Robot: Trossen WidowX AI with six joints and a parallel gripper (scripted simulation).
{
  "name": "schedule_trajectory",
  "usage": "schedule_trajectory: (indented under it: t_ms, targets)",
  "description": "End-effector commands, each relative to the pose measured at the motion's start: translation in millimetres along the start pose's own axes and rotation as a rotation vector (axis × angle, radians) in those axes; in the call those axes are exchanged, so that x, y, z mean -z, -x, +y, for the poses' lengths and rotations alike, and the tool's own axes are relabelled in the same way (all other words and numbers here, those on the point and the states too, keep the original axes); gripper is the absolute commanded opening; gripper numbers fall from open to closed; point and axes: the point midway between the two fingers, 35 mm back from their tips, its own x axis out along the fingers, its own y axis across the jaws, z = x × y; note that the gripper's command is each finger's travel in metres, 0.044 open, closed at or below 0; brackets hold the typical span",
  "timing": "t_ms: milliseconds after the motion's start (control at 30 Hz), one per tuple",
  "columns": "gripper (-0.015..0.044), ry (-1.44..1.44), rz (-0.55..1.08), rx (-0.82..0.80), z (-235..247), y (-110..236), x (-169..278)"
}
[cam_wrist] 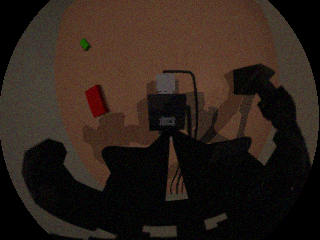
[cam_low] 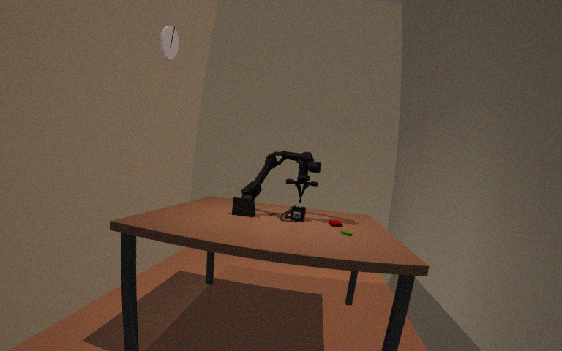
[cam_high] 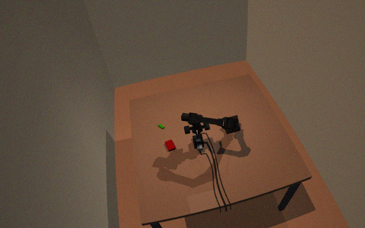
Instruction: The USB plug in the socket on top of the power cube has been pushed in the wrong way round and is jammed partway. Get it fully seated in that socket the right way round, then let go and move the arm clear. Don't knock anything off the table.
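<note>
The power cube (cam_high: 195,144) (cam_low: 303,214) (cam_wrist: 156,110) is a small black block on the table. A pale socket (cam_wrist: 167,121) shows in its top, just beyond the fingertips in the wrist view. My gripper (cam_high: 197,134) (cam_low: 300,197) (cam_wrist: 170,132) points down and is shut on the USB plug (cam_low: 300,201), a tiny dark piece below the tips. In the exterior view a small gap shows between this plug and the cube's top. Which way round the plug faces is too small and dark to tell.
A pale plug (cam_high: 199,147) (cam_low: 297,215) (cam_wrist: 166,82) sits at the cube's side. Dark cables (cam_high: 215,172) (cam_wrist: 196,107) run to the table's edge. A red block (cam_high: 169,145) (cam_low: 335,223) (cam_wrist: 96,101) and a green piece (cam_high: 161,126) (cam_low: 347,233) (cam_wrist: 85,44) lie on the table.
</note>
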Motion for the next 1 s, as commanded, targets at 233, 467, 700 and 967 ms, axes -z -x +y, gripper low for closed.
schedule_trajectory:
  t_ms: [233,467,700,967]
  targets:
    - [0.0000,0.187,0.000,0.001,-0.3,-0.8,-0.1]
    - [0.0000,0.377,0.000,0.001,-0.3,-0.9,0.0]
    - [0.0000,0.559,0.000,0.001,-0.3,-0.9,0.0]
    - [0.0000,0.769,0.001,0.001,-0.3,-0.9,0.0]
